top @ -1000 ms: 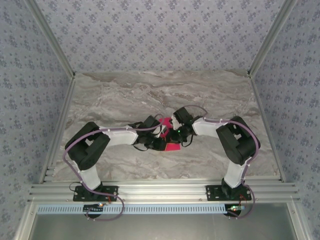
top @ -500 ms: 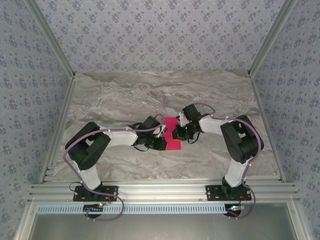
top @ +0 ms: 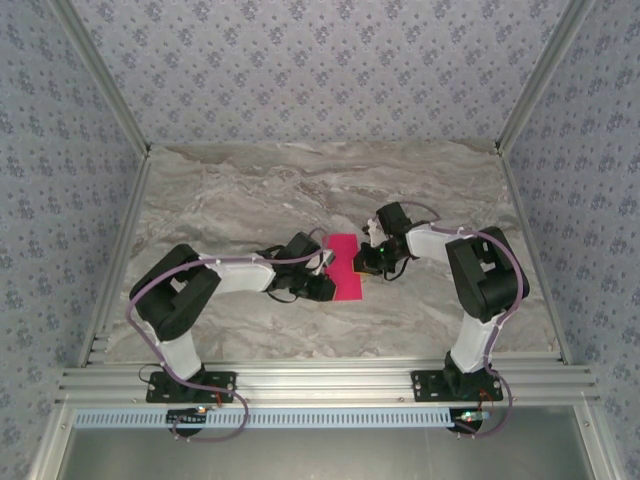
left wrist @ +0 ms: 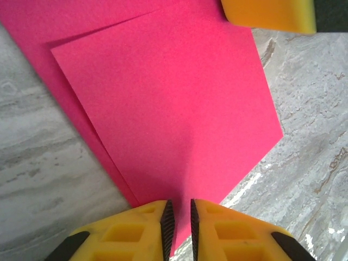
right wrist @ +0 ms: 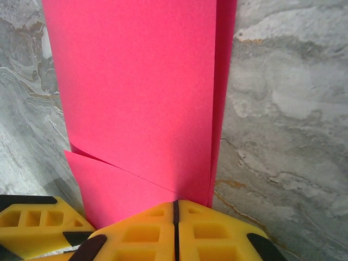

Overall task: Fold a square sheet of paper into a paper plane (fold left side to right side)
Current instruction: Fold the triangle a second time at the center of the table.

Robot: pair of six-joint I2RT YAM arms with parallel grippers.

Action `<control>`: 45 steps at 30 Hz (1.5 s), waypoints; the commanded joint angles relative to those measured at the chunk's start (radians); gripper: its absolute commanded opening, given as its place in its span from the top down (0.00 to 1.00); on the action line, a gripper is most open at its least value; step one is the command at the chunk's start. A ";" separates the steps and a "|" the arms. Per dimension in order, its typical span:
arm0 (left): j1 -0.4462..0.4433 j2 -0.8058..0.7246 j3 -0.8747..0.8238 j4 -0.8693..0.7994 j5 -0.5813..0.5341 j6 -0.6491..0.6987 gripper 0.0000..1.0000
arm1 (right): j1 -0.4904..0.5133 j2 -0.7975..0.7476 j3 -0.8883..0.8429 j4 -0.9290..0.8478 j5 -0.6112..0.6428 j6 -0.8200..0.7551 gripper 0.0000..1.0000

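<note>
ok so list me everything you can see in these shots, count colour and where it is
sheet of paper: one, magenta-pink, folded over on itself, flat on the table between the grippers
table: one, grey marble pattern, under everything
walls: three, grey-blue floral print, left, back and right of the table
metal rails: several, silver, along the table's near edge
left arm: one, black and white, reaching in from the left
right arm: one, black and white, reaching in from the right
left gripper: one, yellow fingers, narrowly apart at the paper's left edge
right gripper: one, yellow fingers, shut at the paper's right edge
</note>
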 commanded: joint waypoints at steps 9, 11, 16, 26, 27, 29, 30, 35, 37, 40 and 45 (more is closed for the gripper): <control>-0.010 0.006 0.173 -0.161 0.060 0.053 0.78 | -0.016 0.044 0.009 -0.039 0.077 -0.023 0.91; -0.014 0.041 0.197 -0.170 0.065 0.062 0.79 | -0.015 0.044 0.010 -0.043 0.078 -0.023 0.91; -0.022 0.108 0.233 -0.160 0.070 0.069 0.79 | -0.011 0.042 0.011 -0.053 0.085 -0.026 0.91; -0.023 0.143 0.240 -0.198 0.035 0.093 0.79 | -0.012 0.047 0.013 -0.068 0.096 -0.029 0.91; -0.023 0.139 0.230 -0.202 0.032 0.095 0.79 | -0.011 0.047 0.016 -0.069 0.096 -0.028 0.91; -0.023 0.129 0.203 -0.203 0.031 0.093 0.80 | -0.011 0.051 0.019 -0.075 0.097 -0.031 0.91; -0.023 0.125 0.189 -0.203 0.030 0.092 0.80 | -0.011 0.053 0.019 -0.075 0.098 -0.031 0.91; -0.023 0.070 0.087 -0.176 0.031 0.067 0.80 | -0.011 0.055 0.021 -0.082 0.101 -0.037 0.91; -0.023 0.043 0.047 -0.171 0.034 0.058 0.81 | -0.012 0.056 0.021 -0.082 0.099 -0.040 0.91; -0.023 -0.006 -0.010 -0.167 0.025 0.054 0.81 | -0.011 0.056 0.021 -0.081 0.097 -0.041 0.91; -0.009 -0.073 -0.054 -0.182 0.026 0.057 0.81 | -0.012 0.045 0.023 -0.058 0.065 -0.030 0.90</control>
